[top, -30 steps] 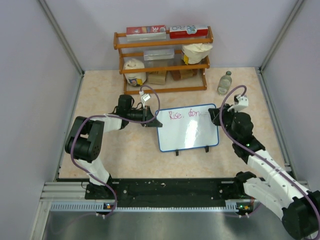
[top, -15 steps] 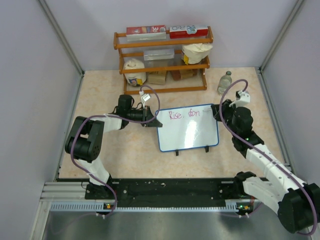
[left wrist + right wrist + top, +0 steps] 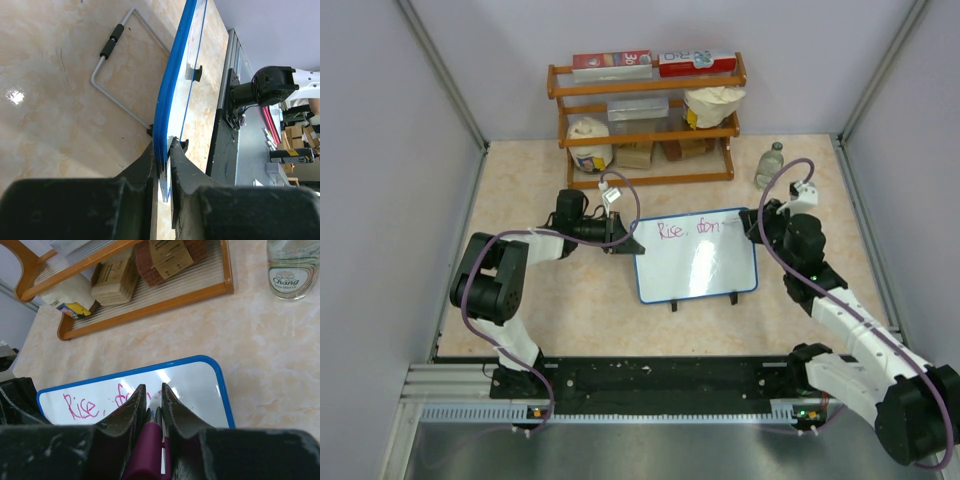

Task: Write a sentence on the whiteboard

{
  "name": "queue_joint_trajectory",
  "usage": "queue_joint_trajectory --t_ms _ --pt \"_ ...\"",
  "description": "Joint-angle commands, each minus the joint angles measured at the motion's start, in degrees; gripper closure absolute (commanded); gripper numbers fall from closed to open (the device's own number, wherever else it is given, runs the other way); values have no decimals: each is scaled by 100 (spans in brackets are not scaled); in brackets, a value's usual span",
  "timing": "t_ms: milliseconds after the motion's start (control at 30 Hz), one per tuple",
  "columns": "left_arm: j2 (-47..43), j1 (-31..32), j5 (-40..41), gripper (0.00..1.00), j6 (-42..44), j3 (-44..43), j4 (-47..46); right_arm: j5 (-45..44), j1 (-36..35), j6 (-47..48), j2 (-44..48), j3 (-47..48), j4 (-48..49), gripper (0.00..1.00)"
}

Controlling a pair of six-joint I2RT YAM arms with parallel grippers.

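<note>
Right wrist shows glossy whiteboard [image 3: 197, 382] with rounded corners.

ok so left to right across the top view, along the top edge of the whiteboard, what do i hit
left gripper clamped on the whiteboard at its left edge → pink lettering → right gripper holding a marker at the board's right edge

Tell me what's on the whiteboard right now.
On the whiteboard, pink lettering reads "Rise," then a second word begins. The right gripper, shut on a marker, is to the right of it.
</note>
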State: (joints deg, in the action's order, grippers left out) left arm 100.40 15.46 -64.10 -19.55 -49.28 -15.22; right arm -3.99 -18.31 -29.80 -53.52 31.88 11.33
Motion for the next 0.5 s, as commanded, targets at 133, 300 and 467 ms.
queue_joint_trajectory --t_ms 133,300,467 --pt "173 62 635 100 479 146 239 109 46 -139 280 -33 97 100" --pt "164 62 626 100 487 146 248 144 81 -237 544 81 80 100" --pt "155 62 618 100 487 146 248 144 169 -184 536 240 -17 100"
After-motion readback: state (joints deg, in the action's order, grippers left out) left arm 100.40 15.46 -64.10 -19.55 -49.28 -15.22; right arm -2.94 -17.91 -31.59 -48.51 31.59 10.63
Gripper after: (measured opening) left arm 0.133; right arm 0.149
